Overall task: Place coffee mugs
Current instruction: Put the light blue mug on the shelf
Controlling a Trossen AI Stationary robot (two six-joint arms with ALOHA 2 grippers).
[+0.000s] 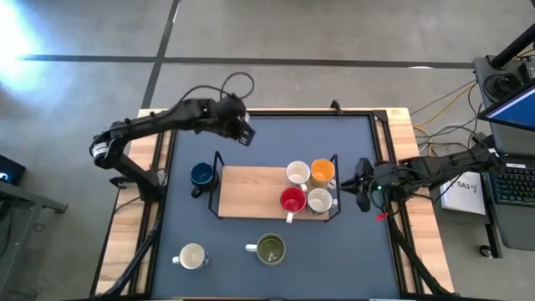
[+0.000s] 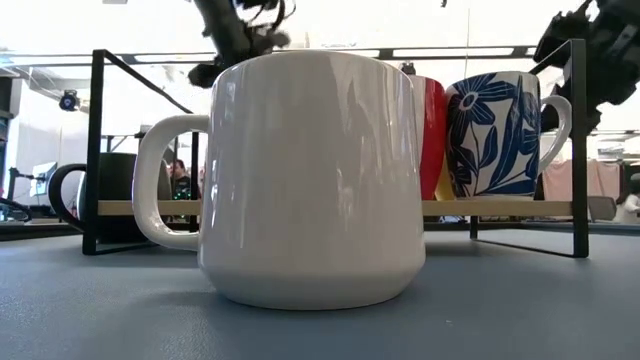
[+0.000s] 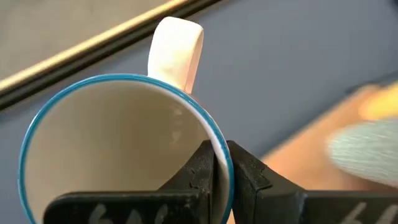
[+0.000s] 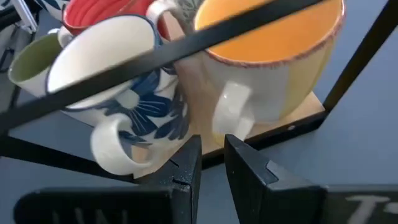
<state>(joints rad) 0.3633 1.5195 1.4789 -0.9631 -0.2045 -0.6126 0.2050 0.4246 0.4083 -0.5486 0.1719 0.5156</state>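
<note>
dark mug (image 2: 105, 195) partly hidden behind rack post (image 2: 92, 150)

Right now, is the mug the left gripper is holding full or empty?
Empty. The left wrist view looks into the blue-rimmed mug, showing only its bare cream inside; the left gripper pinches its rim.

Blue-grey table (image 1: 276, 142) bearing rack (image 1: 251, 192), three mugs (image 1: 270, 248).

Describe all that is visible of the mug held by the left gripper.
The mug looks like glossy ceramic, cream inside and empty, with a thin blue rim and a cream loop handle on the side away from the gripper. The left gripper pinches its wall, one finger inside and one outside. In the high view it is held over the table's far side, left of centre, behind the wooden rack.
</note>
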